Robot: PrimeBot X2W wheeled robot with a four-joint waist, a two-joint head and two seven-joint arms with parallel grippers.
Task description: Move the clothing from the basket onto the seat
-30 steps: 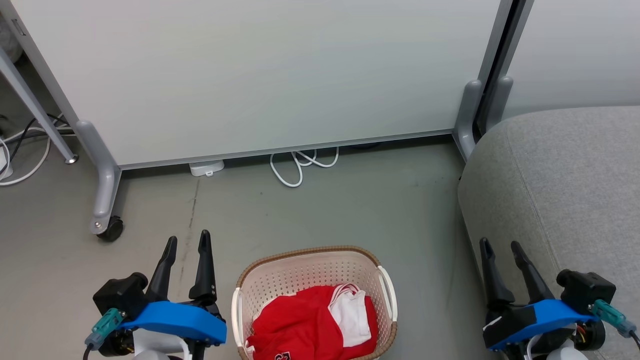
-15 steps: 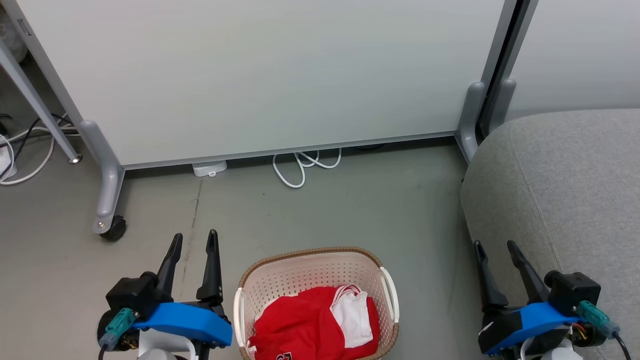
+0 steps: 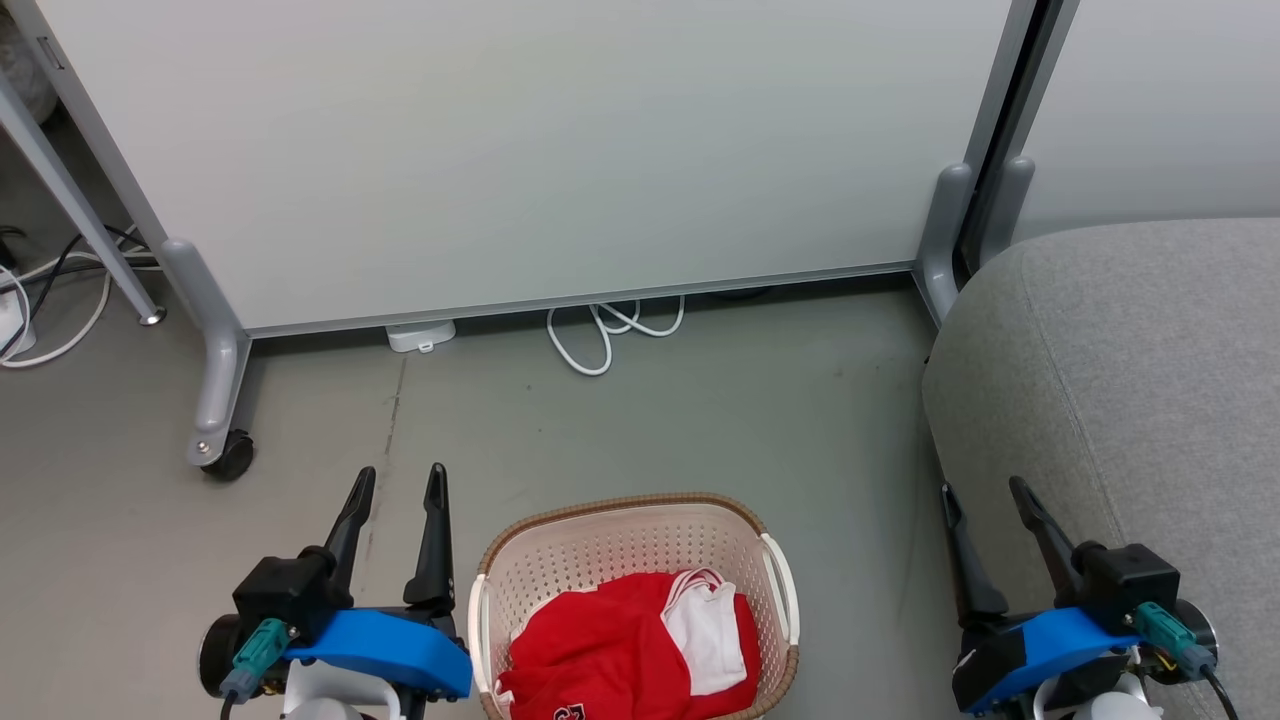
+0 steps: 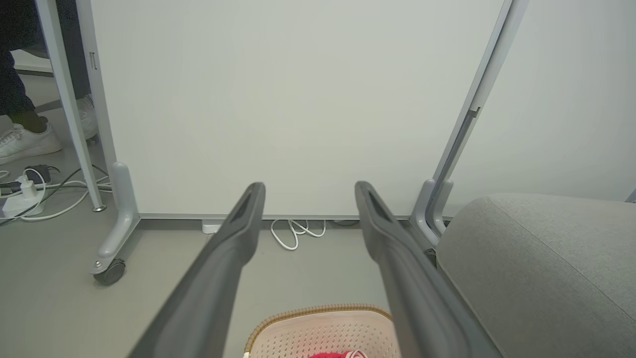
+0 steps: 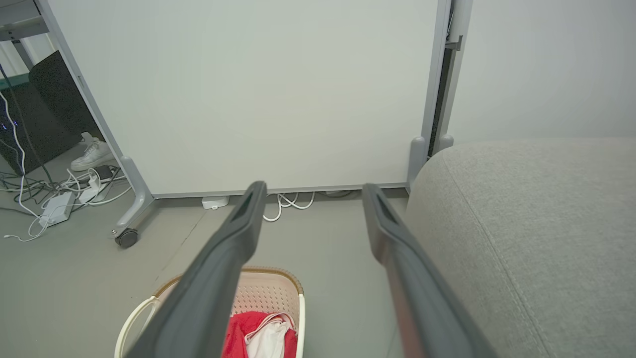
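Both arms had stayed at the same height. My left fingers (image 3: 432, 570) and right fingers (image 3: 978, 595) stood wide apart, holding nothing. Clothing (image 3: 610, 650) lay in the basket (image 3: 620, 500) on the floor (image 3: 700, 420); 0 garments had reached the seat (image 3: 1150, 380), so everything remained.

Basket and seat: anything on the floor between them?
Nothing: bare grey floor separates the basket and the seat in the head view, and the right wrist view shows the same gap bare.
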